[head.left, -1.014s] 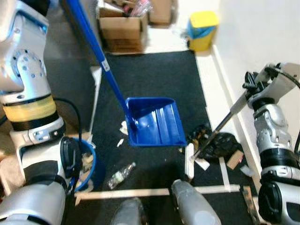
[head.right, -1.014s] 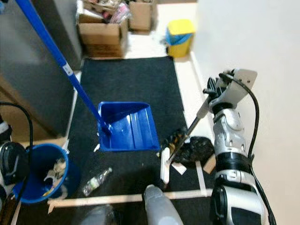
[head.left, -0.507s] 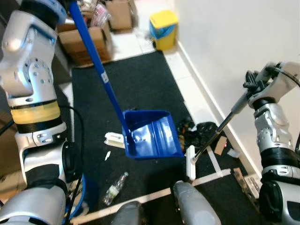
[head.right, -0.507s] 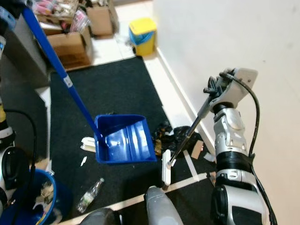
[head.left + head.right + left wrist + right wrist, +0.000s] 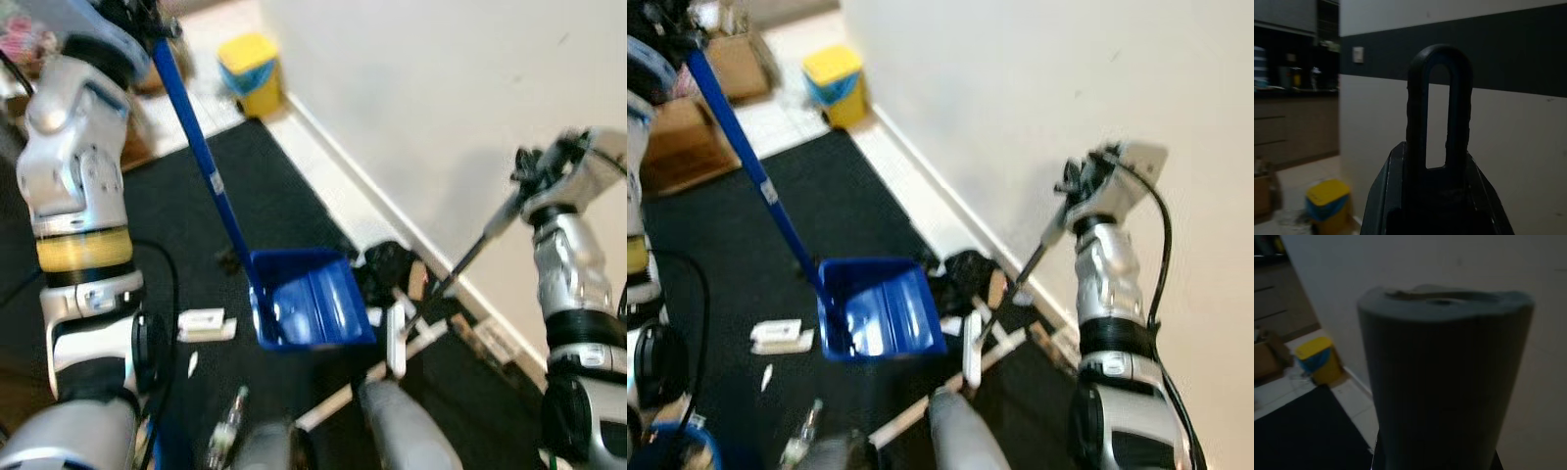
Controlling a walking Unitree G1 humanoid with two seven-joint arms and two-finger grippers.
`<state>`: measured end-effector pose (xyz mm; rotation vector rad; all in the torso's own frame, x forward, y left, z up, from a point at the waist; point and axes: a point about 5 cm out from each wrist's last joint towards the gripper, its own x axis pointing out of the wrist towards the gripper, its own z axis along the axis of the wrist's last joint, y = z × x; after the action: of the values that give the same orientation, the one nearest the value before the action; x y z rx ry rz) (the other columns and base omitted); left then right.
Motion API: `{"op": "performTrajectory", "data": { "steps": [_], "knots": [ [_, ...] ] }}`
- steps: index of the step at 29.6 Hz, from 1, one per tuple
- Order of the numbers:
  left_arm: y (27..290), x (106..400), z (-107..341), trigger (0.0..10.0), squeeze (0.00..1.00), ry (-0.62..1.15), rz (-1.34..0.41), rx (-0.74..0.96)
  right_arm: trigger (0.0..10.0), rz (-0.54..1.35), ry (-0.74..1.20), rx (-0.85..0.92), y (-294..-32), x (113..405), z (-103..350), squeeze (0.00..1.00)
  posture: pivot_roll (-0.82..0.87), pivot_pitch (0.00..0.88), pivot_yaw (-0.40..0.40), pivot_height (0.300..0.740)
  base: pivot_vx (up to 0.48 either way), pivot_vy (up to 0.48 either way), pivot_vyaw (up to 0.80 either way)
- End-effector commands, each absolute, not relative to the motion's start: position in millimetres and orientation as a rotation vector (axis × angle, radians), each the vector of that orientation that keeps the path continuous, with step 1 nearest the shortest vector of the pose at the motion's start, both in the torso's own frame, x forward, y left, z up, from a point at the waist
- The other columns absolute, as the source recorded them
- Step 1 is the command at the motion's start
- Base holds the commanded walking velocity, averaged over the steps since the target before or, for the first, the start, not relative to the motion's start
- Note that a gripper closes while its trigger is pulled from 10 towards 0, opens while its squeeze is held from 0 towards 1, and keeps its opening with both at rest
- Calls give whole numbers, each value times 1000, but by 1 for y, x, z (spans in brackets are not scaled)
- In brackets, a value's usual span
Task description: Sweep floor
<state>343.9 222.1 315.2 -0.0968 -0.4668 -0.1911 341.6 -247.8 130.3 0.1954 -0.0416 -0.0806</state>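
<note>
Left pincer [image 5: 147,20] clamped on dustpan [image 5: 309,308] handle, right pincer [image 5: 529,176] on broom [image 5: 397,338]. Black rubbish [image 5: 387,264] by wall; yellow bin [image 5: 250,73] beyond, box [image 5: 204,323] and bottle [image 5: 227,431] on mat.

"Where is the robot's left arm [image 5: 80,186]?"

"It is up high on the left side. It is bent, with a yellow band in the middle. The left gripper [image 5: 147,20] is at the very top, wrapped around a blue pole [image 5: 201,157]."

"And the right arm [image 5: 1107,284]?"

"It stands up tall on the right side. The right gripper [image 5: 1080,186] is at the top, closed on a thin grey stick [image 5: 1034,257] that slants down to the floor."

"Can you see the fingers well?"

"No, they are small and blurry. The two round grey knees [image 5: 397,441] show at the bottom."
</note>
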Motion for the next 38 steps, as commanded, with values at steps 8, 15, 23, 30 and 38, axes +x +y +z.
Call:
{"op": "performTrajectory", "data": {
  "steps": [8, 15, 23, 30, 38],
  "knots": [
    [234, 347, 287, 10000, 0, -398, -112, -54, 10000, -80, -53, 198, -248, 341, 131, 0, -28, 55, 36, 740, 0, 0, -761],
    [241, 346, 272, 10000, 0, -351, -56, -26, 10000, -78, -53, 199, -247, 341, 131, 0, -26, 59, 37, 740, 0, 0, -763],
    [250, 334, 241, 10000, 0, -210, 38, 48, 10000, -67, -50, 197, -245, 341, 130, 0, -12, 65, 35, 740, 0, 0, -728],
    [266, 318, 216, 10000, 0, -150, 242, 168, 10000, -21, -47, 163, -237, 341, 129, 0, -6, 70, 32, 740, 0, 0, -118],
    [262, 300, 183, 10000, 0, -68, 241, 172, 10000, 81, -43, 120, -217, 343, 127, 0, 0, 70, 19, 740, 0, 0, 0]
  ]
}}
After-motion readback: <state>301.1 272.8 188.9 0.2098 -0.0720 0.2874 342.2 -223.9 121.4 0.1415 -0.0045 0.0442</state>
